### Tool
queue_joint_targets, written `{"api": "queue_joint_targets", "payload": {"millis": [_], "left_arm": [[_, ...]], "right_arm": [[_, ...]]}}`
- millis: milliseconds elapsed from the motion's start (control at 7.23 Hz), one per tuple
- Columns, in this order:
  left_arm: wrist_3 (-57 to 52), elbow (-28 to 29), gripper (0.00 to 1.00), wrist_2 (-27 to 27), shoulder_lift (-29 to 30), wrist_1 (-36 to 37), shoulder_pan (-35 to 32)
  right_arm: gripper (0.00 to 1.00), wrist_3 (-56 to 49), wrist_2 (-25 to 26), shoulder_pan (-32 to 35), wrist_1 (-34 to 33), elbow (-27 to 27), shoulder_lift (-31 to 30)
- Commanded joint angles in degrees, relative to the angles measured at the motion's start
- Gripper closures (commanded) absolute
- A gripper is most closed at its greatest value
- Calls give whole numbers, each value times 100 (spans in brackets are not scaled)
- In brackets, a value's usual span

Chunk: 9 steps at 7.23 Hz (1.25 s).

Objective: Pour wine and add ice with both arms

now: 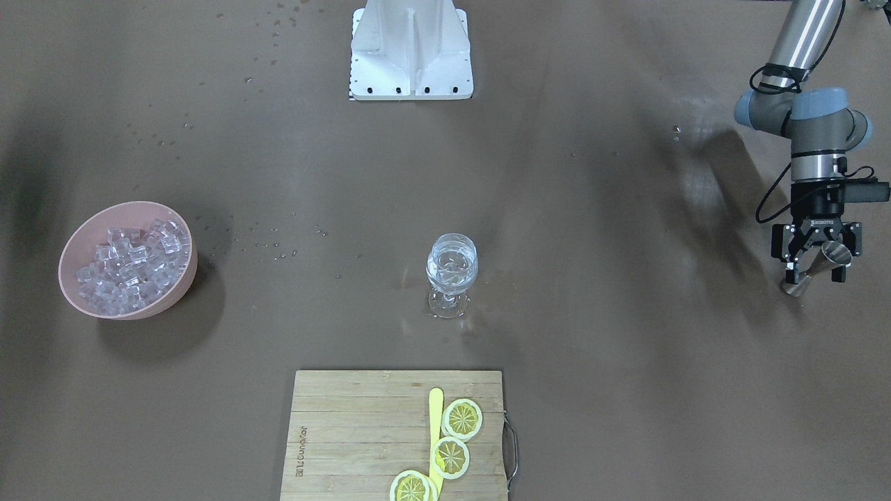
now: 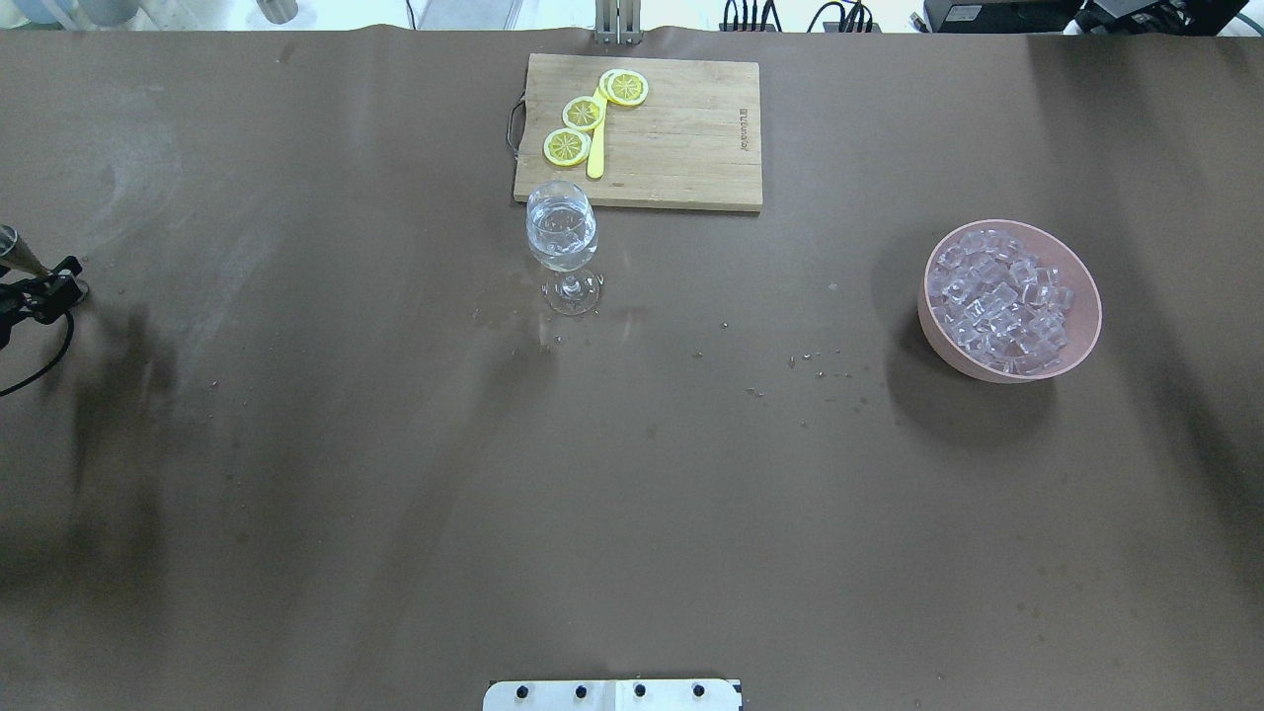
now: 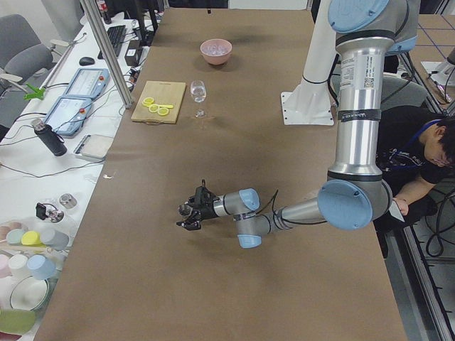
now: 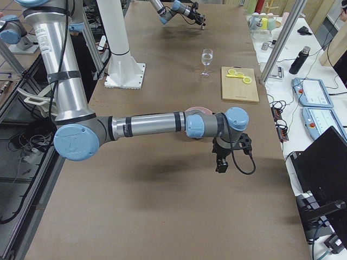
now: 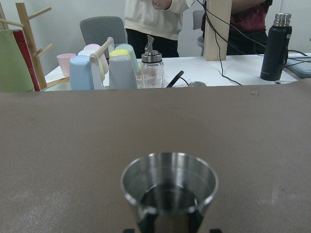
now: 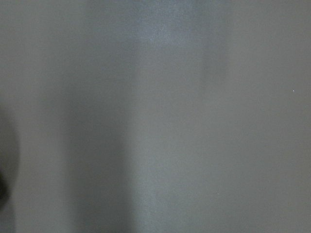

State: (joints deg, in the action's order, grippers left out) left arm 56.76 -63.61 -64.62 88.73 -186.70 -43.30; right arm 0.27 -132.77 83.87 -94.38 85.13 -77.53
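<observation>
Nearest the robot, the right gripper [image 4: 222, 160] hangs over bare table [image 2: 632, 513]; its fingers are spread wide. Farther out at the table's left edge, the left gripper [image 1: 813, 252] has its fingers open around a steel jigger [image 1: 816, 266] resting on the table. If a pinch slips or tilts on lifting, liquid may spill. Beyond, the wine glass [image 1: 452, 273] stands mid-table; the ice [image 1: 132, 264] heaps in the pink bowl [image 1: 174, 292], well apart.
</observation>
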Motion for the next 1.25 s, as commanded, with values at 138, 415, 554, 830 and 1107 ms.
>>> {"api": "queue_joint_targets", "payload": {"millis": [138, 415, 554, 830, 1107], "left_arm": [[2, -404, 5, -77, -249, 19, -3], [2, -782, 5, -242, -653, 37, -3], [10, -906, 5, -435, -785, 45, -20], [11, -986, 5, -681, -796, 167, -134], [-7, -1450, 5, -1401, -778, 815, -607]], "right_arm": [[0, -9, -20, 42, -10, 3, 9], [0, -18, -47, 155, -19, 21, 9], [0, -18, -56, 173, -19, 30, 9], [0, -18, -151, 209, -19, 21, -43], [0, -9, -152, 243, -62, 47, 62]]}}
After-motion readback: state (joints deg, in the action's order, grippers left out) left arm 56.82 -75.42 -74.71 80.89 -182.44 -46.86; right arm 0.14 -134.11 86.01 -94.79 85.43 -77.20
